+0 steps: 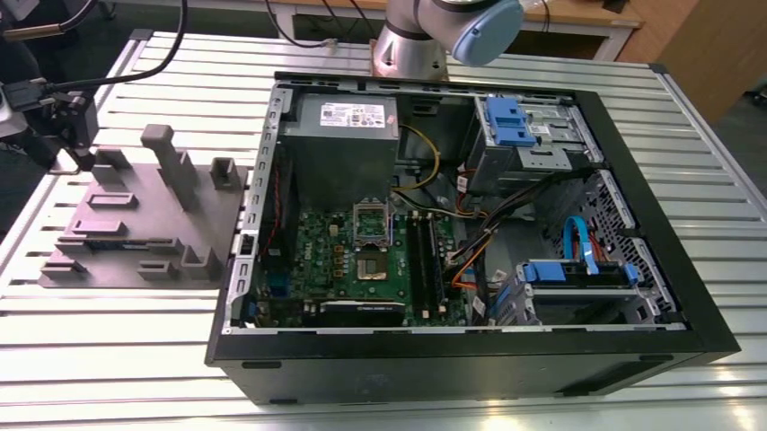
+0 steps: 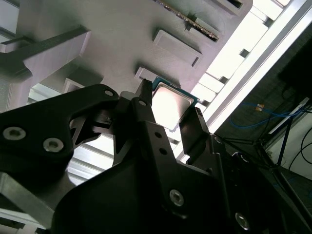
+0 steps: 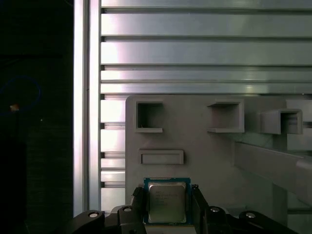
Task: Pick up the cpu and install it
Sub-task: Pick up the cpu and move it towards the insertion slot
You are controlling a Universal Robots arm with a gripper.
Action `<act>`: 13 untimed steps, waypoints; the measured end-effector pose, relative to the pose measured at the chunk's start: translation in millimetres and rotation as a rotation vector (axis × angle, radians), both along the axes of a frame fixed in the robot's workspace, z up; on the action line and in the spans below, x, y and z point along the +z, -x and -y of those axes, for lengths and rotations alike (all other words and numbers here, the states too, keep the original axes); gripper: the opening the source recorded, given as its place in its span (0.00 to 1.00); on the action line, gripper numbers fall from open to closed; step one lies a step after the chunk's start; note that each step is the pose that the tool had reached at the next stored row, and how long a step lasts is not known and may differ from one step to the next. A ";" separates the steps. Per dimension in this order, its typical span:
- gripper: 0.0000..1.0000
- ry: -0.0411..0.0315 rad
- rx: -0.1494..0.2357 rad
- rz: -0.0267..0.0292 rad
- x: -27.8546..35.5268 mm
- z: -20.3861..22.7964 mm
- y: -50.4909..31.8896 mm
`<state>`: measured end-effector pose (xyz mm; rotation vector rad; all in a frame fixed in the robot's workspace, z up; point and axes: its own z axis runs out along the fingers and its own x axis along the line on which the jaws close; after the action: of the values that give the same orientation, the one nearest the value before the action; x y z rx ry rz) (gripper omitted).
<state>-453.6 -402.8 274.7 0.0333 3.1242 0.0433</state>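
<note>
Flat silver-topped, green-edged cpu (image 3: 166, 202) in pincer (image 3: 167, 207)

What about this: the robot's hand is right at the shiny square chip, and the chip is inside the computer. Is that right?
Not quite. The hand is right at the cpu, the shiny square chip, but the chip is at the grey fixture, outside the computer case. The first wrist view shows it.

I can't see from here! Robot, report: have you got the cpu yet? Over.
Gripper has the cpu, clear of the grey fixture. Grip holding. Nothing blocking it.
</note>
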 end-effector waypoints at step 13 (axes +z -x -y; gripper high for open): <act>0.47 0.0000 0.000 -0.0001 8.7 0.0 0.0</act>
<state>-453.6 -402.8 283.4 0.0333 3.1243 0.0432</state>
